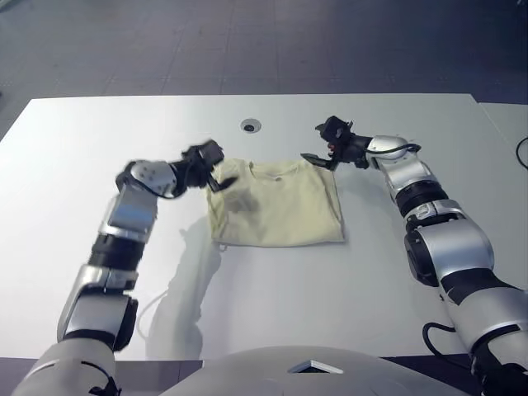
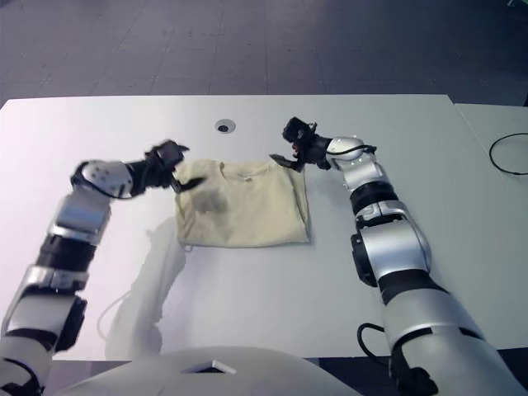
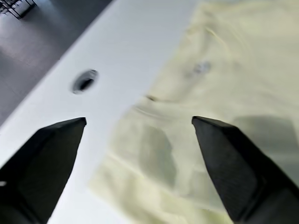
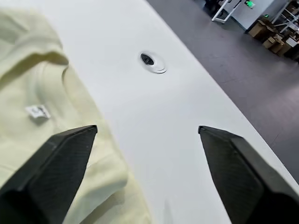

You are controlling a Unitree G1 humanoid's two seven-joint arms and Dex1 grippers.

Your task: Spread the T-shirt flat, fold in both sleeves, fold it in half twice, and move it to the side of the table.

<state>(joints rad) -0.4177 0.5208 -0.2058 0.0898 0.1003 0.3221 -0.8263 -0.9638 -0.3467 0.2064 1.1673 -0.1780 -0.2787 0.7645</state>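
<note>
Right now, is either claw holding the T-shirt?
No, the left claw and right claw both gape open at the far corners of the T-shirt, gripping nothing.

T-shirt point(image 1: 280, 210) — soft matt cloth (lightly creased); table point(image 1: 82, 140) smooth and faintly glossy.

White table point(image 1: 99, 148) on a grey tiled floor point(image 1: 247, 41); a round cable hole point(image 1: 251, 125) sits toward 12 o'clock, near the far edge.
</note>
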